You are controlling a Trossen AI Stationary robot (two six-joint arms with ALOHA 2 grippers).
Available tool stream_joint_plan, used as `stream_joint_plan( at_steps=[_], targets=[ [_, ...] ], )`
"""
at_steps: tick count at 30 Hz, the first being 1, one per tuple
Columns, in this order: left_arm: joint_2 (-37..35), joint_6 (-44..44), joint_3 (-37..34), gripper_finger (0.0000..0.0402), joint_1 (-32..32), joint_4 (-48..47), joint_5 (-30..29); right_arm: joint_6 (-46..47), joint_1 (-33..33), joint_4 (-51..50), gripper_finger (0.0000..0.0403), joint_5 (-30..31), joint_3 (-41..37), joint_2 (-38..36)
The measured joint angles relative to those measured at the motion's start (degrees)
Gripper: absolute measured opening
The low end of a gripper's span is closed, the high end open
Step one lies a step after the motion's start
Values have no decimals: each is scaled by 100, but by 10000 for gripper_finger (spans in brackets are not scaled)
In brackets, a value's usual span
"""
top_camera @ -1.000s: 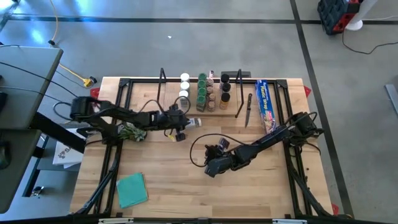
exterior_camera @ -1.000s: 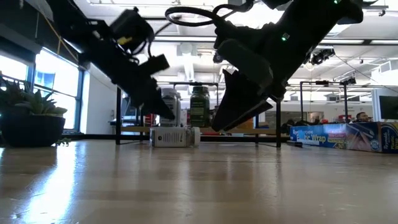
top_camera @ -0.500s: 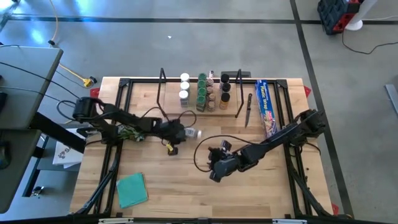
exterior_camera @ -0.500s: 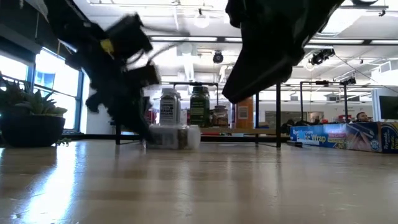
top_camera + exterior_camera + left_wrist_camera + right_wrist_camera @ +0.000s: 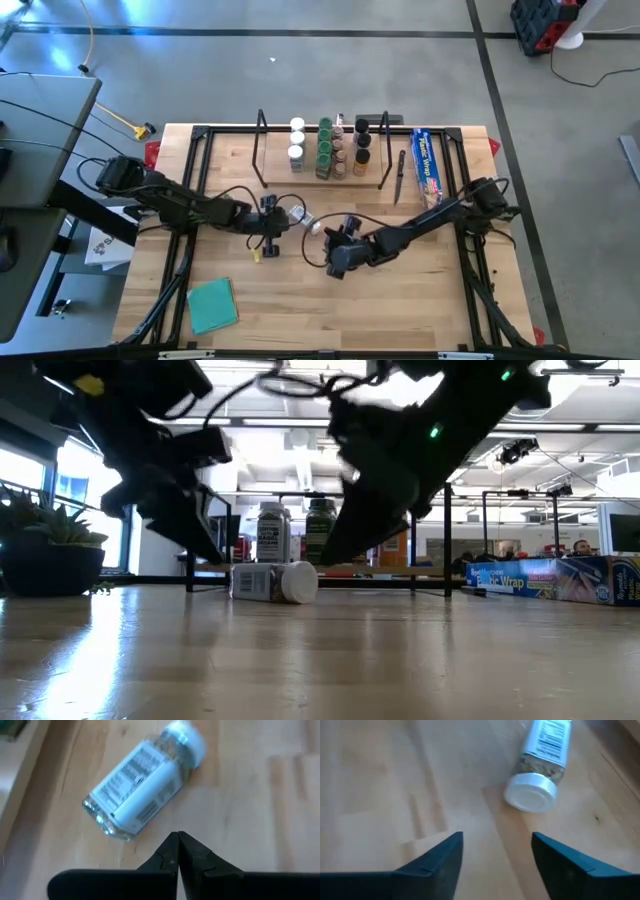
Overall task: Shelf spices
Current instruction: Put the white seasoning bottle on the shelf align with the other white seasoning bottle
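I see one white-lidded spice jar (image 5: 303, 216) lying on its side on the table (image 5: 400, 300), well in front of the shelf (image 5: 320, 172) and apart from it, and I take that jar as my landmark. My left gripper (image 5: 268, 226) sits just beside the jar's clear bottom end, its two fingertips pressed fully together with nothing between them; in the left wrist view the closed tips (image 5: 178, 851) point at the jar (image 5: 145, 780) without touching it. My right gripper (image 5: 333, 240) is on the jar's other side, facing its white lid, with its fingers (image 5: 437, 857) spread wide and empty; the jar (image 5: 540, 767) lies a little beyond them, lid toward the camera. From table height the jar (image 5: 272, 581) rests flat on the wood, with both arms leaning over it from above. Behind the jar, the other spice jars (image 5: 328, 148) stand upright in rows on the shelf board, white lids at one end, then green, then brown and black. Farther to the right of the jar, past the shelf's end frame, lies a long blue wrap box (image 5: 428, 168). A flat teal square (image 5: 212, 304) lies on the near left of the table, well away from the jar.
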Motion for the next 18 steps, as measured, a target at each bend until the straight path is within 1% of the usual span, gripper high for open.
stream_joint_plan(
  at_steps=[3, 6, 12, 15, 18],
  targets=[
    [218, 204, -10, 1, 182, 89, 6, -127, -241, 150, 261, 121, 0, 199],
    [462, 375, -10, 1, 346, 286, -73, 22, -472, 477, 283, 243, -4, 492],
    [848, 514, -8, 1, 536, 917, -82, 123, -763, 1510, 288, 79, 2, 966],
    [1011, 597, -7, 0, 563, 1243, -77, 126, -867, 1979, 288, -3, 17, 1090],
    [1110, 611, -8, 0, 562, 1417, -79, 183, -963, 2110, 277, -40, 15, 1141]
  ],
)
